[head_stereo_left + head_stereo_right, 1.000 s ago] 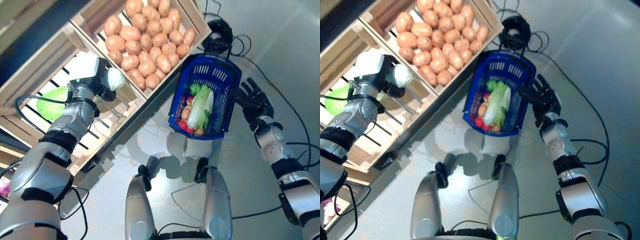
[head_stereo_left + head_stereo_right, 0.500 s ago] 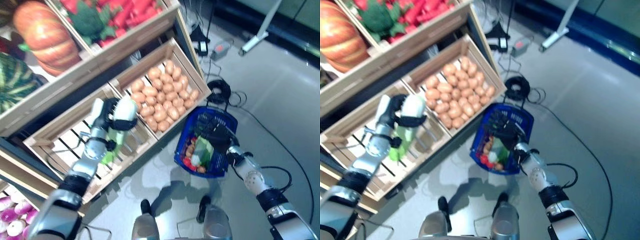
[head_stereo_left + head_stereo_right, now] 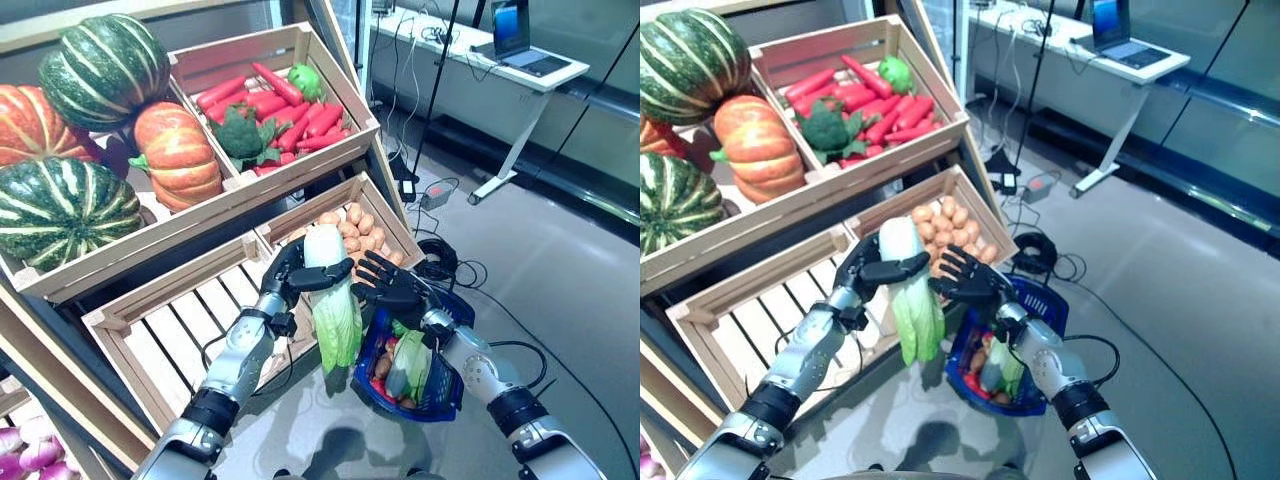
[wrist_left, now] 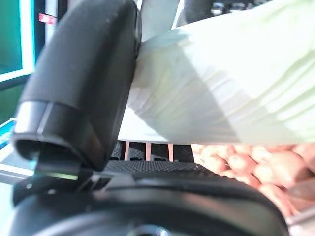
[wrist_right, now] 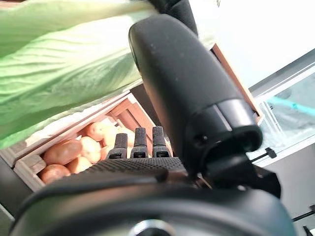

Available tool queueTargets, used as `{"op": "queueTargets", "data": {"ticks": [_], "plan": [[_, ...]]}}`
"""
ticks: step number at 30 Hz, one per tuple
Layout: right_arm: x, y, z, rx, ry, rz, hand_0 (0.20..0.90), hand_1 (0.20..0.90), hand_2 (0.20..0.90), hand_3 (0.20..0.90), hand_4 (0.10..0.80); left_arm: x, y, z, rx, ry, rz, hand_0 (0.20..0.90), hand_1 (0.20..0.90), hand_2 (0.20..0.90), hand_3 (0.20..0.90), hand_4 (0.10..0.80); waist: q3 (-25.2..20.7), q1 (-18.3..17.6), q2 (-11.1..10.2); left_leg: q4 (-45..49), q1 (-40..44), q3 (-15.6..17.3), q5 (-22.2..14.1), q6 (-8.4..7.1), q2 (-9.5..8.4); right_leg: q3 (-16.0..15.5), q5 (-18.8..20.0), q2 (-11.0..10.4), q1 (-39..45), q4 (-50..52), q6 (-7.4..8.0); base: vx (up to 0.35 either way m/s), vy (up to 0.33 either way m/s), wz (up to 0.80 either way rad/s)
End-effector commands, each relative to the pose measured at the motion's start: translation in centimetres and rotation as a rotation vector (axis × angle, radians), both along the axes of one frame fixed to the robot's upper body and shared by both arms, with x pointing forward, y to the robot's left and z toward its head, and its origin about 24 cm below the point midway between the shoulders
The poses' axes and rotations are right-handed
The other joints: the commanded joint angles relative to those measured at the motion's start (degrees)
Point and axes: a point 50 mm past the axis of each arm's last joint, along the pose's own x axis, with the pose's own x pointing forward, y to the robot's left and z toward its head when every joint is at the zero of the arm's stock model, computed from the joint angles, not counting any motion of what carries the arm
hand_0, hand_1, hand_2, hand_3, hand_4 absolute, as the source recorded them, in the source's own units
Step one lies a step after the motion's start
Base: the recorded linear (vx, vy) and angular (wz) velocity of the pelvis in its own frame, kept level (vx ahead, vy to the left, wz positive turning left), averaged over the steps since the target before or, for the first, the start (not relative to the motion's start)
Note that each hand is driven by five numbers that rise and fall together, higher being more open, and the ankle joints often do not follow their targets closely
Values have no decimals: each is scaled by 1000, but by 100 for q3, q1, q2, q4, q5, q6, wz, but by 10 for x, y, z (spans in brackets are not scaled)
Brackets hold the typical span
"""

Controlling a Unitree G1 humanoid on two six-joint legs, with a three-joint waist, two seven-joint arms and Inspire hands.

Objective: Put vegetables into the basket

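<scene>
Wooden crates of pumpkins and potatoes (image 3: 355,228) back the scene as the left hand (image 3: 300,272), fingers curled round a cabbage (image 3: 333,310), hangs it at 10 o'clock of the part-filled blue basket (image 3: 440,390), unreleased, beside the right hand (image 3: 388,284), fingers spread empty.

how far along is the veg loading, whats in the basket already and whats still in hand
Partly done: the blue basket already holds a leafy green and some small red and brown vegetables. In hand: the left hand grips a napa cabbage by its white stem, leaves hanging beside the basket, not yet inside. The right hand is open next to it. Left: lowering the cabbage in.
</scene>
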Motion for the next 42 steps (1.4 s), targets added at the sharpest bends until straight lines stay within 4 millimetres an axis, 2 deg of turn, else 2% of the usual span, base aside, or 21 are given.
{"op": "queueTargets", "data": {"ticks": [1, 8, 12, 15, 18, 23, 29, 34, 37, 39, 42], "plan": [[13, 26, 34, 40, -161, 86, 900, 900, 900, 900, 800, 16, -17, 54, -134, -210, -83, 300, 300, 300, 300, 400, -472, 96, -120, -69, -272, -100, 146, 94, -80, -91, 61, -203, 13, 138, -198, 0, 0, 0], [8, 37, 24, 29, -100, 138, 900, 900, 900, 900, 800, 13, -33, 59, -173, -224, -144, 300, 300, 300, 300, 400, -527, 103, -137, -69, -220, -136, 95, 89, -68, -104, 72, -169, 111, 42, -213, 23, -18, 2], [-1, 44, 11, 19, -15, 239, 900, 900, 900, 900, 800, 10, -38, 61, -193, -237, -189, 300, 300, 300, 300, 400, -551, 108, -153, -69, -190, -157, 65, 91, -77, -101, 76, -159, 160, 6, -220, 0, 0, 0], [-7, 50, 5, 74, 35, 314, 900, 900, 900, 900, 800, 10, -38, 62, -205, -239, -198, 300, 300, 300, 300, 400, -554, 108, -161, -69, -164, -161, 57, 91, -76, -93, 69, -155, 174, 14, -227, 0, 0, 0], [-12, 55, 4, 165, 62, 367, 900, 900, 900, 900, 800, 9, -39, 62, -210, -237, -207, 300, 300, 300, 300, 400, -559, 122, -165, -69, -134, -179, 49, 89, -78, -101, 62, -151, 196, 19, -231, 8, 2, 1], [-35, 75, 4, 503, 143, 597, 900, 900, 900, 900, 800, 6, -40, 55, -255, -206, -263, 300, 300, 300, 300, 400, -619, 161, -164, -69, -102, -213, 21, 87, -77, -136, 63, -142, 261, -40, -230, 29, 8, 4], [-50, 80, 4, 692, 177, 773, 900, 900, 900, 900, 800, 7, -38, 51, -289, -193, -302, 300, 300, 300, 300, 400, -677, 185, -161, -69, -96, -236, 7, 86, -82, -151, 60, -144, 269, -51, -211, 7, 3, 3], [-62, 86, 17, 933, 142, 959, 900, 900, 900, 900, 800, 8, -39, 48, -332, -169, -328, 300, 300, 300, 300, 400, -682, 184, -140, -69, -90, -258, 6, 93, -84, -140, 36, -145, 268, -34, -210, 0, 0, 0], [-64, 99, 38, 1087, 84, 1022, 900, 900, 900, 900, 800, 8, -44, 43, -359, -145, -326, 300, 300, 300, 300, 400, -682, 169, -111, -69, -87, -279, -6, 116, -95, -119, 34, -147, 268, -35, -199, 0, 0, 0], [-63, 105, 50, 1128, 47, 1042, 900, 900, 900, 900, 800, 9, -45, 38, -358, -133, -313, 300, 300, 300, 300, 400, -689, 154, -90, -69, -90, -274, -14, 123, -97, -101, 25, -153, 259, -38, -192, 0, 0, 0], [-61, 108, 56, 1121, 32, 1036, 900, 900, 900, 900, 800, 10, -45, 35, -359, -125, -305, 300, 300, 300, 300, 400, -690, 144, -82, -69, -93, -274, -16, 127, -103, -90, 21, -158, 251, -36, -190, 0, 0, 0]]}}
